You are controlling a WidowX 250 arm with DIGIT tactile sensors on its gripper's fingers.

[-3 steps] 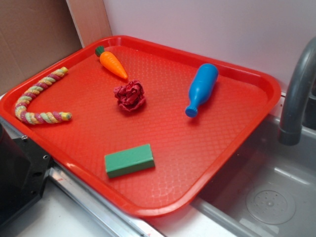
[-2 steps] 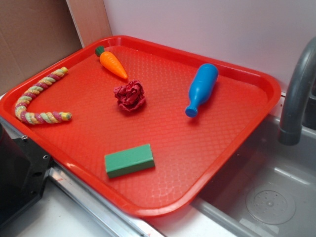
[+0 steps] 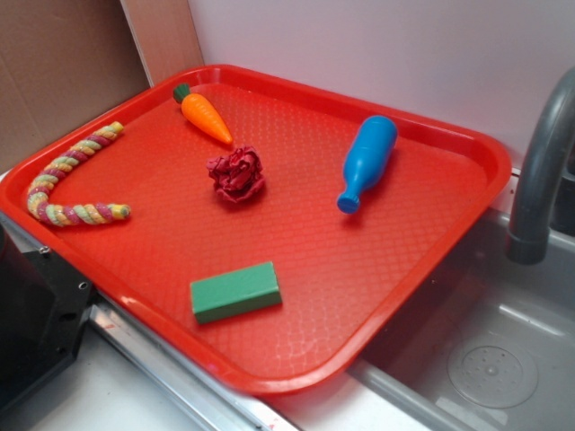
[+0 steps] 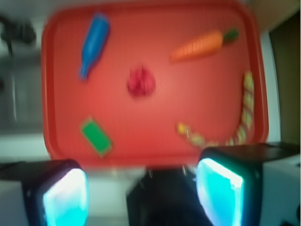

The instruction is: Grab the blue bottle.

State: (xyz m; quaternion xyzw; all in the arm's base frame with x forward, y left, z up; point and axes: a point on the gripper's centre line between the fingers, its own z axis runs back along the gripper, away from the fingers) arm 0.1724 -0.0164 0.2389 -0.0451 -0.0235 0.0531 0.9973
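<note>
1. Red textured tray (image 3: 296, 269) beside a grey sink (image 3: 490, 359) forms the workspace.
2. Gripper (image 4: 141, 193): pads (image 4: 218, 190) apart, empty, high above the tray's near edge.
3. Bottle (image 4: 94, 43): lying flat, well ahead and toward the sink side; smooth blue plastic, fat body, narrow neck.
4. Advised approach: descend over the body, jaws spanning its width.

No visible change between pictures

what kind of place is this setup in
Probably a toy kitchen play set: a grey faucet arches over a sink basin, and a red tray beside it holds toys like the blue bottle.
</note>
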